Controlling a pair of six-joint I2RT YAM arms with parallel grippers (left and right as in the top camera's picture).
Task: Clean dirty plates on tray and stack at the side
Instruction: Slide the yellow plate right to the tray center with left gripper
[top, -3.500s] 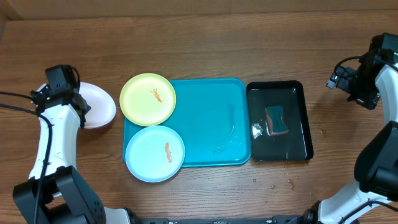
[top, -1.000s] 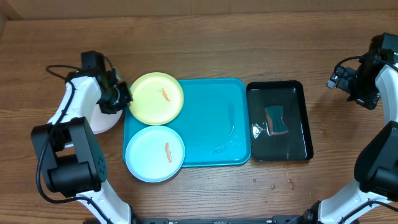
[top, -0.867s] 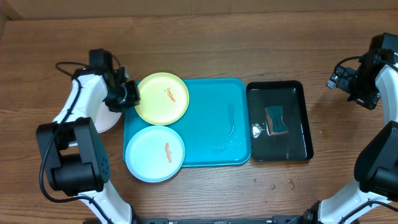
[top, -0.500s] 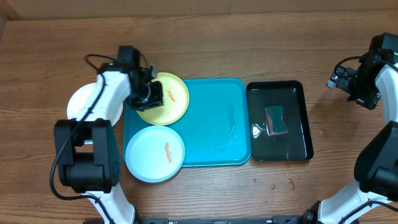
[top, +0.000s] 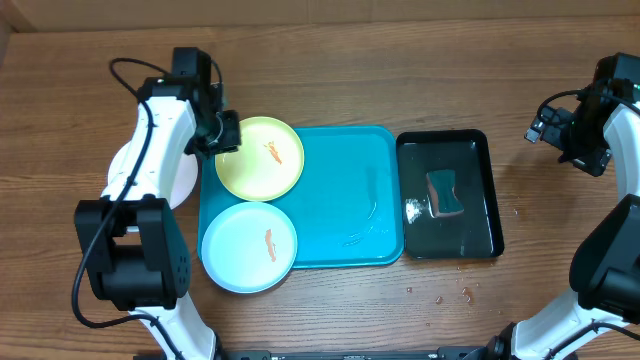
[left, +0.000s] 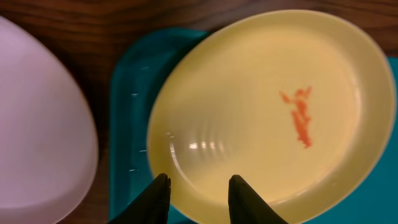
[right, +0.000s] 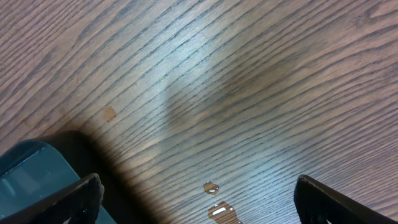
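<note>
Your left arm (top: 150, 140) rose from its base at the near left of the desk (top: 350, 60). It ran toward the far side across the white plate (left: 37, 124), then bent at the wrist and pointed right. The left jaws hung over the left rim of the yellow-green plate (top: 260, 157), pointing down at it. They were a little way open, with a small gap between the 2 fingers (left: 152, 199), and the plate's rim showed in that gap. They had hold of nothing that you could see.

The yellow-green plate lay flat on the far left corner of the blue tray (top: 345, 190), its edge poking out over the tray's rim. An orange smear (left: 300, 118) sat near its middle. The light blue plate (top: 249, 247) lay on the near left corner, also a bit over the rim, with 1 orange smear too. The 2 plates were just beside each other. The white plate sat on the desk just left of the tray, partly under your arm.

Your right arm (top: 600, 120) was at the far right edge, well apart from the tray. The right jaws were wide open above bare wood and some water drops (right: 211, 186), holding nothing.

The black tray (top: 470, 160) sat just right of the blue tray, with a sponge (top: 445, 195) in it.
</note>
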